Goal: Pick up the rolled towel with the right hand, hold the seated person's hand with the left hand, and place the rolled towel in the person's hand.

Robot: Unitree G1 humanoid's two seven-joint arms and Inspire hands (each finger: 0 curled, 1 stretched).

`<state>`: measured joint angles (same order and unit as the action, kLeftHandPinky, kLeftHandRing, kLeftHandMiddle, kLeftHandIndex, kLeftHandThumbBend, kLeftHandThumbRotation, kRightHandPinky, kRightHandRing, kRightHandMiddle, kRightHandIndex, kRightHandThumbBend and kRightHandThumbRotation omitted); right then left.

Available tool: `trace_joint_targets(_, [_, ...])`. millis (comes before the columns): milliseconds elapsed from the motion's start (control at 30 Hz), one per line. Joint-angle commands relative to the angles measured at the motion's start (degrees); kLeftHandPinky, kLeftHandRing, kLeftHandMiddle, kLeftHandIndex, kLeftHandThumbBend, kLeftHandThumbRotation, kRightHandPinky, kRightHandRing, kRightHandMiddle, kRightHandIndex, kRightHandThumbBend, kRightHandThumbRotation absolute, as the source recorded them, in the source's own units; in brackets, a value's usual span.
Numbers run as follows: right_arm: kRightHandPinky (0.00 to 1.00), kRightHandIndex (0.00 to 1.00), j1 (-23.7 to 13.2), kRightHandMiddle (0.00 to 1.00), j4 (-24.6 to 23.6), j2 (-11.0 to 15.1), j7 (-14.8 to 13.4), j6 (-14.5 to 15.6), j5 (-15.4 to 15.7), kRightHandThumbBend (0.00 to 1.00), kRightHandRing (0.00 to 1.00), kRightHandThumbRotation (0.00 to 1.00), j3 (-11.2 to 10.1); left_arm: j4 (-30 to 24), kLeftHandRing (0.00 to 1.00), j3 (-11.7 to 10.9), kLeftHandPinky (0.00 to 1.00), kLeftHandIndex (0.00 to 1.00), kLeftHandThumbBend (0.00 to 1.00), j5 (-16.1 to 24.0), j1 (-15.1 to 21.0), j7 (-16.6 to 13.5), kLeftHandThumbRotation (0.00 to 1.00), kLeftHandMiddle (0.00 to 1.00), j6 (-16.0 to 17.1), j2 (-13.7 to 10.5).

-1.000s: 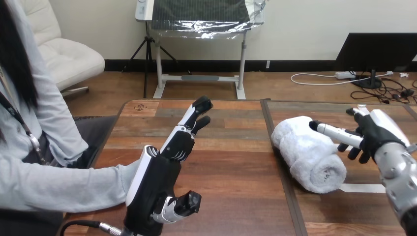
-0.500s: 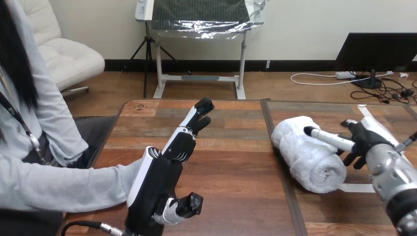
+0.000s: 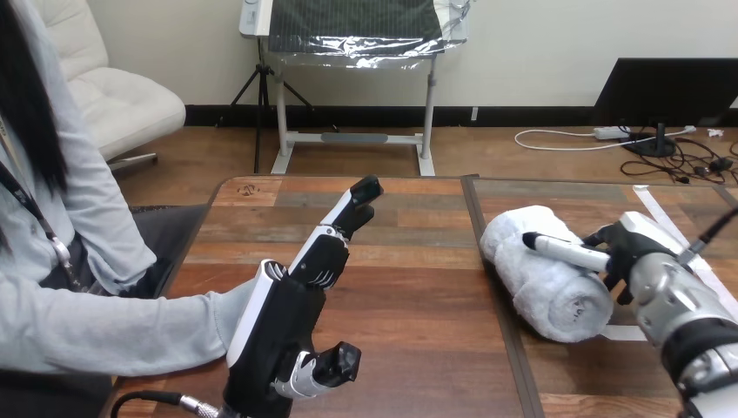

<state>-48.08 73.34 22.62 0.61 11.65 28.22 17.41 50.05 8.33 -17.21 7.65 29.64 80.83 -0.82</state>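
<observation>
Right now I see the white rolled terry towel (image 3: 533,286) lying on its side on the right half of the brown wooden plank bench (image 3: 418,287). Its long axis runs on a diagonal, from the far left down to the near right. The spiral end faces near right, roughly toward my camera, and the other end points away toward the bench's far edge. It rests on the bench, not lifted.

My right hand (image 3: 625,248) sits just beside the towel's right flank. A straight black-and-white finger (image 3: 561,251) lies across the top of the roll, pointing left and touching the cloth. The rest of that hand's fingers hang loosely on the towel's right side, so I read the hand as apart, not clamped on the roll.

My left hand (image 3: 287,322) stands on edge at the bench's left. Its fingers are straight and slanted up toward the far right, with the thumb bent low near the front edge; it grips nothing that I can see.

A person's grey sleeve (image 3: 113,331) reaches in from the left and ends behind that hand. I cannot tell whether the 2 touch.

A strip of white tape (image 3: 648,333) lies on the bench by the towel's near end.
</observation>
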Motion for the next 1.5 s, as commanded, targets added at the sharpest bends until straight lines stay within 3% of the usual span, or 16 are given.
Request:
trace_joint_targets(0, [0.52,0.73,-9.38,0.74,1.79,-1.55,-2.07,-0.69,2.16,1.00,0.76,0.93,1.77,-0.87,0.97,0.27,0.97,0.91,0.99,-0.38,2.48,0.15,0.85,0.96,1.00,0.81])
trace_joint_targets(267, [0.62,0.76,-9.87,0.81,2.81,-2.53,-2.01,0.02,2.41,1.00,0.85,0.92,1.72,-0.48,0.97,0.37,0.98,0.91,1.00,-0.49,2.44,0.36,0.84,0.96,1.60,1.09])
trace_joint_targets(500, [0.65,0.82,-10.34,0.87,3.81,-3.72,-1.10,2.19,3.48,1.00,0.92,0.94,2.94,-0.05,0.97,-0.11,0.97,0.91,0.99,0.26,2.19,-0.12,0.85,0.96,2.42,1.55])
trace_joint_targets(700, [0.50,0.89,-10.70,0.94,4.40,-4.86,0.41,3.71,5.28,1.00,0.97,0.98,4.79,0.12,0.96,-0.37,0.94,0.90,0.99,0.70,2.01,-0.63,0.86,0.95,3.06,2.08])
trace_joint_targets(833, [0.41,0.90,-10.31,0.94,4.71,-5.71,-0.19,4.66,4.84,1.00,0.95,0.98,4.17,0.37,0.96,-0.40,0.94,0.89,0.99,1.12,2.04,-0.79,0.86,0.96,3.59,2.05])
trace_joint_targets(1267, [0.33,0.94,-8.63,0.94,5.33,-7.83,0.64,5.79,6.08,1.00,0.92,0.94,5.61,-0.47,0.95,-0.58,0.94,0.89,0.98,2.38,0.79,-1.95,0.86,0.95,3.37,2.31])
trace_joint_targets(1467, [0.35,0.94,-8.03,0.90,5.99,-8.35,3.38,5.73,9.44,1.00,0.85,0.94,9.22,-0.89,0.95,-0.08,0.94,0.88,0.98,2.11,0.37,-2.42,0.85,0.94,3.21,2.33])
